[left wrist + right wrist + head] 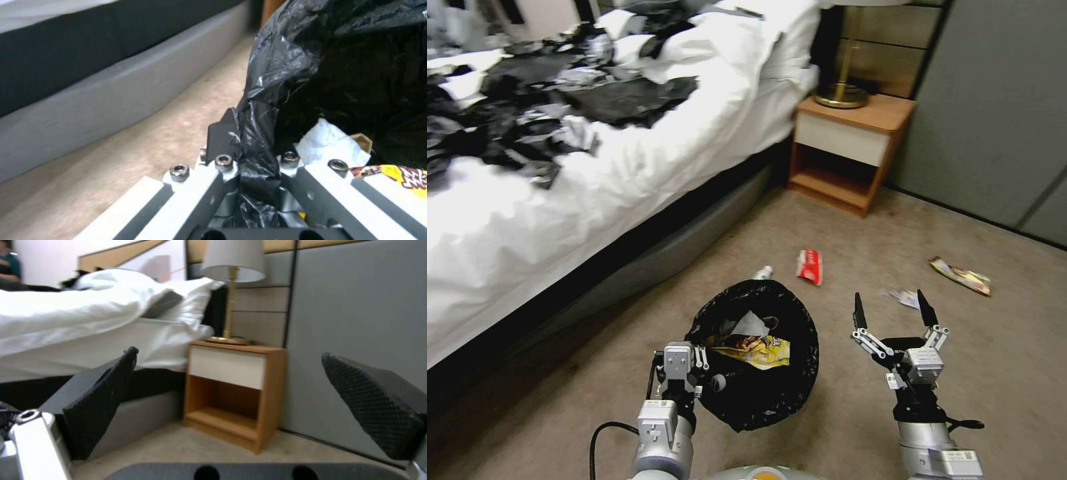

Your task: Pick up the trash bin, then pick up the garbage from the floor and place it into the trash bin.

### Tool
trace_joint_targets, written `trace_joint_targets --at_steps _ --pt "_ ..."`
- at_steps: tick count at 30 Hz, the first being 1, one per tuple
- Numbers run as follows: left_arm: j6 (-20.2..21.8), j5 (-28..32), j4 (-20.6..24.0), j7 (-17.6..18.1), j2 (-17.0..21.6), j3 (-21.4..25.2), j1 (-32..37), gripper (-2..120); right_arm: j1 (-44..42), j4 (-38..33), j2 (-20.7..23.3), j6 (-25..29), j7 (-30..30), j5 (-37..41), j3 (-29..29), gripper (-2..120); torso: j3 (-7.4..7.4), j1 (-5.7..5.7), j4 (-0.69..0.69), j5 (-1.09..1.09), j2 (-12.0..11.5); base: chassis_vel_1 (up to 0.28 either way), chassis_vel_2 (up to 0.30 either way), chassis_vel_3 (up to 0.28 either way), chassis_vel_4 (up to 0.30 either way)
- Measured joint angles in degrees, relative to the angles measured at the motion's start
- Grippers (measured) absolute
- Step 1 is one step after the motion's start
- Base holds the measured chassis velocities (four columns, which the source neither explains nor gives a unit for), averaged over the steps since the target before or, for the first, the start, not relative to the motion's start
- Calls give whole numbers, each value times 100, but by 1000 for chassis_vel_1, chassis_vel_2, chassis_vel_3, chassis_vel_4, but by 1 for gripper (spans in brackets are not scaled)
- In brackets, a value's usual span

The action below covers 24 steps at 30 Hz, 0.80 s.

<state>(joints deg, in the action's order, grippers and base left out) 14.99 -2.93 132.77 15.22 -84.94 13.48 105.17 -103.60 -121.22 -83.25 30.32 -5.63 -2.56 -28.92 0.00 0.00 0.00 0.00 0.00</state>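
The trash bin (760, 393), lined with a black bag, is held at its near-left rim by my left gripper (699, 360). In the left wrist view that gripper (249, 146) is shut on the bag-covered rim. A yellow wrapper (758, 350) and white tissue (750, 325) lie inside the bin. My right gripper (892, 312) hovers open to the right of the bin, its fingers (102, 396) spread wide with nothing between them. Garbage lies on the carpet beyond: a red wrapper (810, 266), a small white bottle (763, 273), a white scrap (904, 297) and a yellow-brown wrapper (962, 276).
A bed (560, 200) with white bedding and a heap of black and grey plastic sheets (527, 113) runs along the left. A wooden nightstand (847, 153) with a brass lamp (842, 93) stands at the back. Grey wall panels (994, 120) close the right side.
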Motion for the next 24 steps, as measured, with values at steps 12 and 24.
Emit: trace_joint_targets --at_steps 12,24 --pt "-19 11 -13 -31 -1 6 -18 0 40 8 -12 -2 -36 -14 -17 100 0 0 0 0 0 -124 -123 -134 -129" --pt "-137 9 -24 -143 3 14 -10 0 52 46 -5 20 76 -107 -10 100 0 0 1 0 0 -82 -82 -76 -81"
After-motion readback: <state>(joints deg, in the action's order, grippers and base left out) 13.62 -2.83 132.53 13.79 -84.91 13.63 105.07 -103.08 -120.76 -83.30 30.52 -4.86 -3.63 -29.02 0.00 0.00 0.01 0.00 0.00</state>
